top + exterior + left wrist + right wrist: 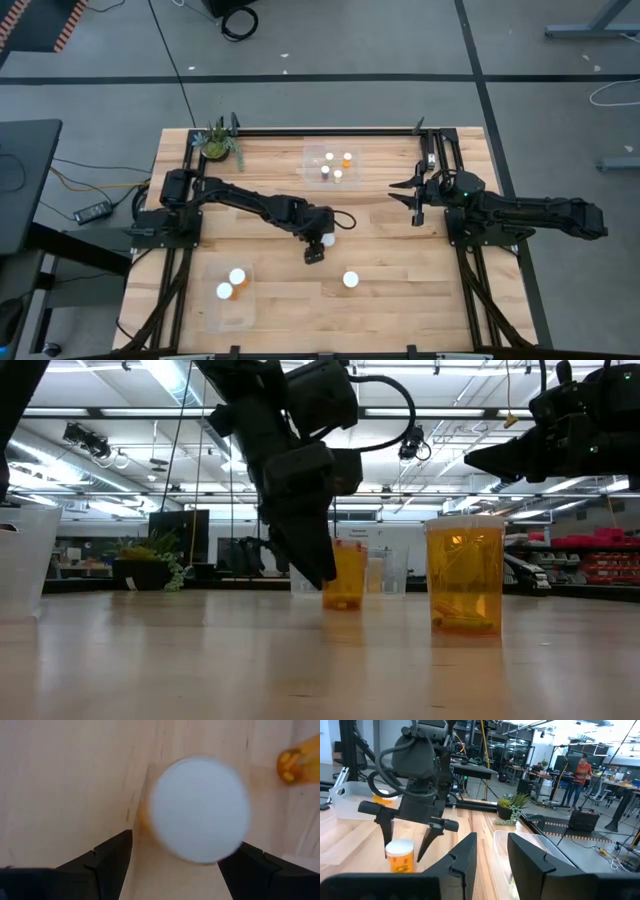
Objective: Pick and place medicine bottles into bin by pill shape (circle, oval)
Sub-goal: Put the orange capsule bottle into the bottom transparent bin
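One medicine bottle (199,810) stands between the left claw's (175,857) spread fingers.

An overhead camera looks straight down on the whole worktop (400,290), while a low one sights level across it into the room. The left wrist camera peers down close on one bottle (199,810); the right wrist's, farther off, shares it.

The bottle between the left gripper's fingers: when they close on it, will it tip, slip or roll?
The bottle stands upright and looks taller than it is wide, so it could tip if pushed off-centre. Its wall looks like smooth plastic, so it may slip in the left gripper under a light pinch. It looks mostly empty, probably light. Knocked over, its round body would likely roll.
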Available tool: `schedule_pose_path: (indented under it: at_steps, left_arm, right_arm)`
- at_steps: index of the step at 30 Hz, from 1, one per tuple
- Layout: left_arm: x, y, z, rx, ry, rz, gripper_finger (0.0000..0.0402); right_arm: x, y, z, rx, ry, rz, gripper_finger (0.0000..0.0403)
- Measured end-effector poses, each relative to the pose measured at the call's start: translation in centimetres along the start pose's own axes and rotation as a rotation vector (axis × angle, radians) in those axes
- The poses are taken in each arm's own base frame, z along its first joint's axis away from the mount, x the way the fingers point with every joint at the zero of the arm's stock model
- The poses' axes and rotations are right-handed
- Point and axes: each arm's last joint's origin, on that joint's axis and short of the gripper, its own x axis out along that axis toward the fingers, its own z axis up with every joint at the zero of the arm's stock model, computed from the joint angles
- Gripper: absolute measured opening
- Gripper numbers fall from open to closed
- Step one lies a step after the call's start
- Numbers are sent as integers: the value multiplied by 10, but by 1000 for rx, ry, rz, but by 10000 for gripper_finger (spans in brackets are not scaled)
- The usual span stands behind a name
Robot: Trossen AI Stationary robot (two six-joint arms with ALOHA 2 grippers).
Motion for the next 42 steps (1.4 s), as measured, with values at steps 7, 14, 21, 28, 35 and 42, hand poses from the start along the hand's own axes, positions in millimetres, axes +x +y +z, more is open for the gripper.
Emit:
schedule_pose_path:
  at_steps: [7, 14, 21, 28, 35, 42]
  left_arm:
    - [0, -1, 2, 32, -35, 34, 286]
    - [1, -11, 1, 183, -64, 100, 286]
    - [1, -22, 5, 214, -132, 86, 286]
    - [0, -22, 6, 221, -143, 83, 286]
    - [0, -25, 11, 221, -202, 70, 286]
    - [-1, -27, 12, 224, -212, 66, 283]
  right_arm:
    - [0, 0, 0, 0, 0, 0, 115]
    - [0, 0, 0, 0, 0, 0, 115]
    - [0, 0, 0, 0, 0, 0, 115]
    - [0, 0, 0, 0, 0, 0, 115]
    - [0, 0, 0, 0, 0, 0, 115]
    - [0, 0, 0, 0, 0, 0, 115]
